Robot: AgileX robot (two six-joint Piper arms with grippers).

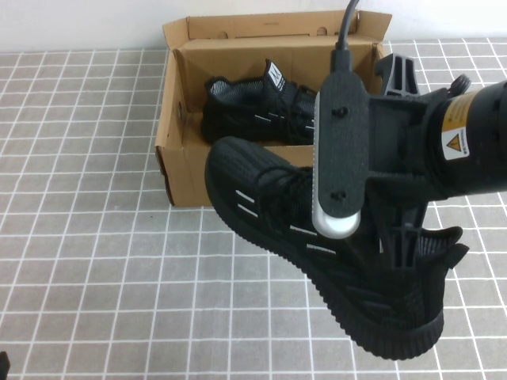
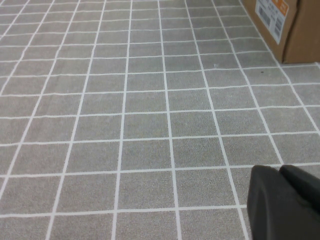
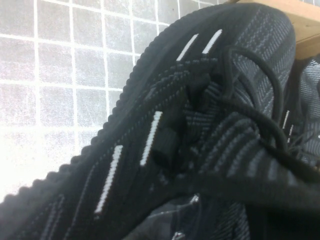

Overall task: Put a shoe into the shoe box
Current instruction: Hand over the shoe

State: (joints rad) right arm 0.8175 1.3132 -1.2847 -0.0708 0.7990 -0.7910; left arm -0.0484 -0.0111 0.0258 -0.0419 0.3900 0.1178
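Note:
The shoe [image 1: 269, 202], a black knit sneaker with thin silvery side stripes, hangs tilted in the air just in front of the shoe box [image 1: 181, 170], toe toward the box's front wall. My right gripper [image 1: 400, 241] reaches down into the shoe's opening and is shut on the shoe; the wrist camera housing hides most of it. In the right wrist view the shoe [image 3: 150, 130] fills the picture, laces and stripes close up. My left gripper [image 2: 282, 172] is shut and empty, low over the tiled table, apart from the box.
A matching black sneaker [image 1: 253, 107] with a white-logo tongue tag lies inside the open box, whose lid flap stands up at the back. The box's labelled corner [image 2: 280, 25] shows in the left wrist view. Grey tiled table [image 1: 87, 277] spreads left and in front.

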